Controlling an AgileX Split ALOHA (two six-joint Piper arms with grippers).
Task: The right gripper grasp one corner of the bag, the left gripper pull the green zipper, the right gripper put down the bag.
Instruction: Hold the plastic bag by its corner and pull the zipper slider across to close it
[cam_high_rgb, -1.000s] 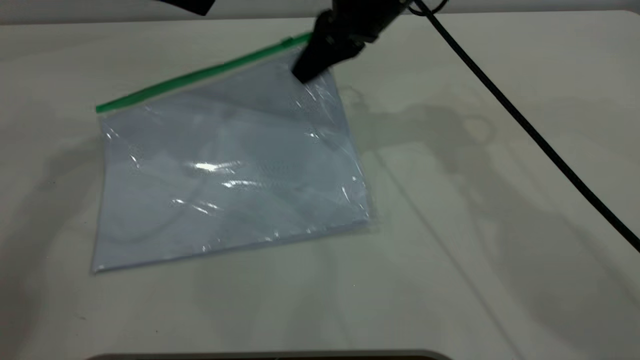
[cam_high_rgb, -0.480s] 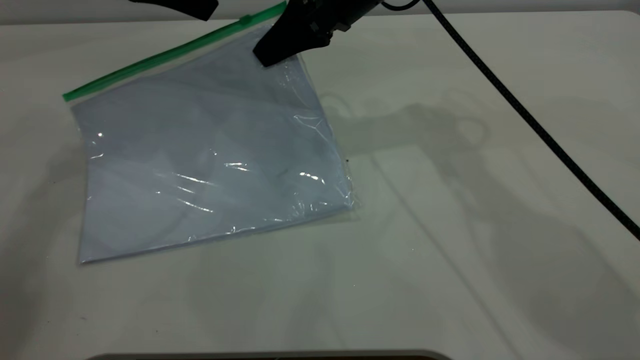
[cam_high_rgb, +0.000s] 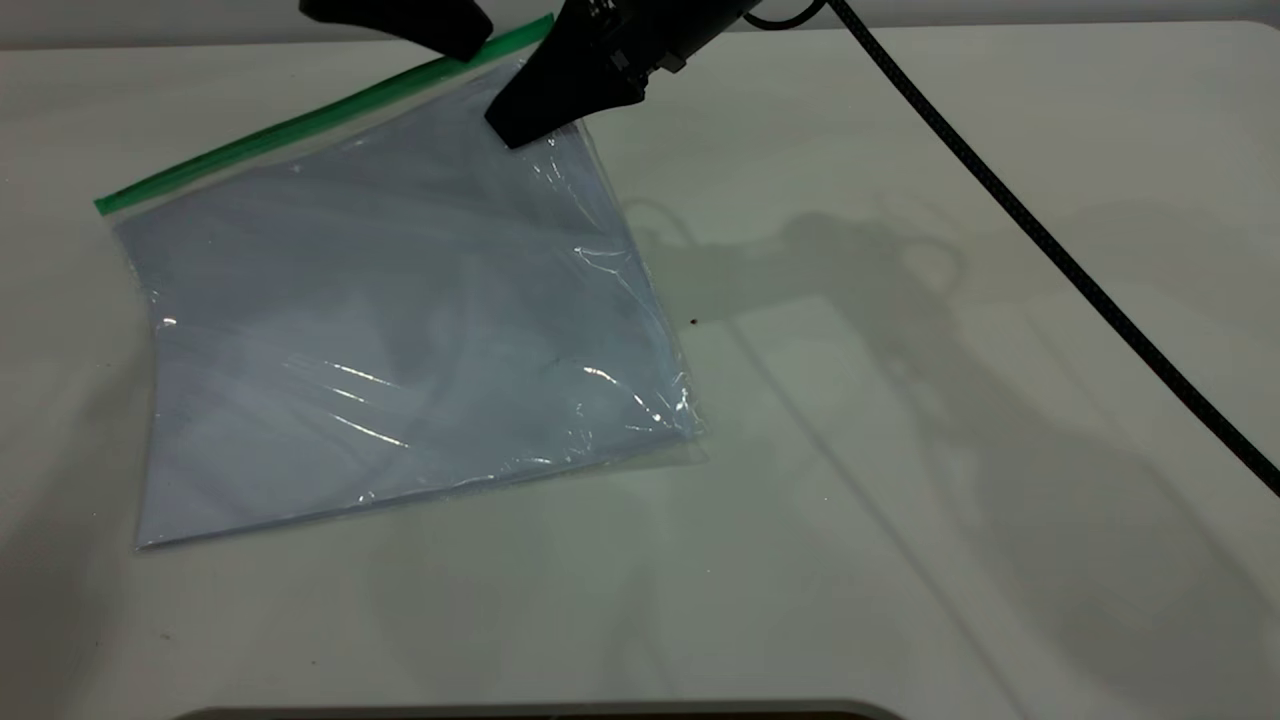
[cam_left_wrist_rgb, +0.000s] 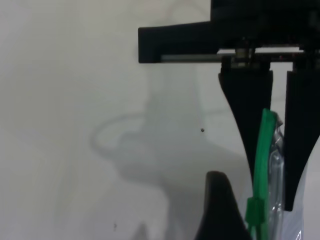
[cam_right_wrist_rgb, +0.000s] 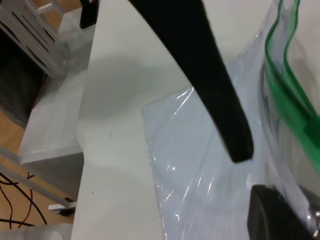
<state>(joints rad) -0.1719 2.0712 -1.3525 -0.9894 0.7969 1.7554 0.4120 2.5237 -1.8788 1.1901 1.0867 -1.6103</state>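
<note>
I hold the bag (cam_high_rgb: 400, 310) pinched at its lifted corner in my right gripper (cam_high_rgb: 515, 125); my left gripper (cam_left_wrist_rgb: 276, 150) straddles the green zipper (cam_high_rgb: 300, 125), fingers apart; closing off the slider, I'd pull nothing, or tug the corner loose.

Far edge, centre: crowded by the right gripper (cam_high_rgb: 515, 125) clamped on the raised corner of the bag (cam_high_rgb: 535, 110), with the left gripper (cam_high_rgb: 460, 40) just beside it at the green zipper (cam_high_rgb: 300, 125).
Left half: covered by the bag (cam_high_rgb: 390, 320), tilted up toward the far side.
Right side: crossed diagonally by the black cable (cam_high_rgb: 1050, 250), from far centre to the right edge.
Near strip of the table (cam_high_rgb: 700, 620): open.
Centre right, between bag and cable: open.
</note>
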